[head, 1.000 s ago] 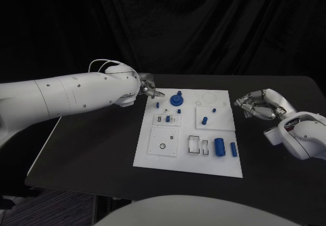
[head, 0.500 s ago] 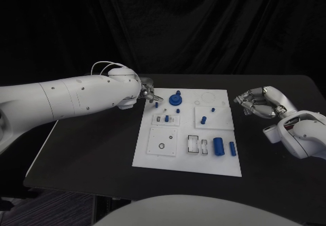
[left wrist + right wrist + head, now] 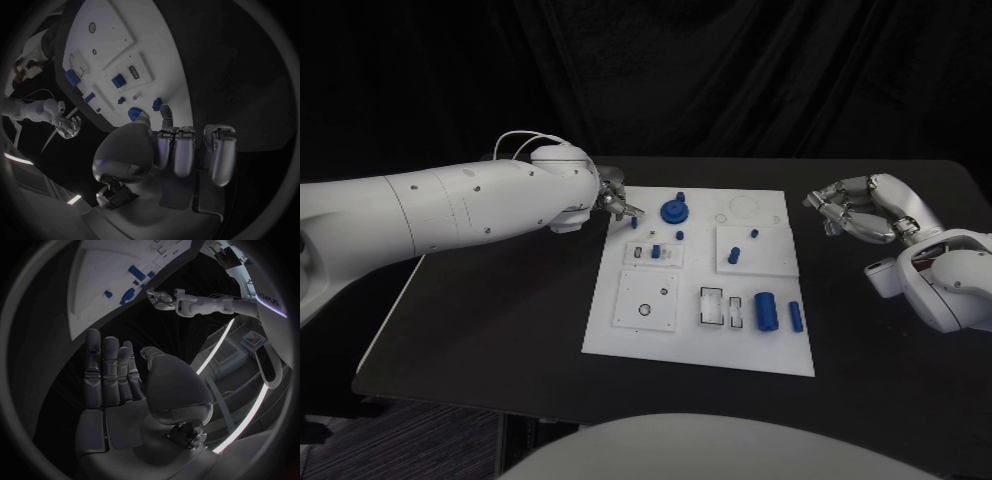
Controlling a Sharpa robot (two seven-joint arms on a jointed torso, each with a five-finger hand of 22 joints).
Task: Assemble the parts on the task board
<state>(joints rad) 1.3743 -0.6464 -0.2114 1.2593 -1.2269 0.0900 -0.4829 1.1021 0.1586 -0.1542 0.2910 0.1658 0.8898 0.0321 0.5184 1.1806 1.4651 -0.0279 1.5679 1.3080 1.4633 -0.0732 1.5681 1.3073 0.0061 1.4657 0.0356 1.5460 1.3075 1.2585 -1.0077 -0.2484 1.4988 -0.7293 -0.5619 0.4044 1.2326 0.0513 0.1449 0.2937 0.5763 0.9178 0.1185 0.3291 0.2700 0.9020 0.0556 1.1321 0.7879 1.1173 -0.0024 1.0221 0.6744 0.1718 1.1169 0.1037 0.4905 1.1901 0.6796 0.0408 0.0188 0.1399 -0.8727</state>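
A white task board [image 3: 625, 335] lies mid-desk, small blue parts [image 3: 766, 310] scattered across it. The left hand [image 3: 615, 201] hovers at its far left corner beside a round blue part [image 3: 674, 211], fingers apart, empty; the right hand [image 3: 865, 213] waits off-board, loosely curled, empty. Best approach: lower slowly and centre on one part before closing.
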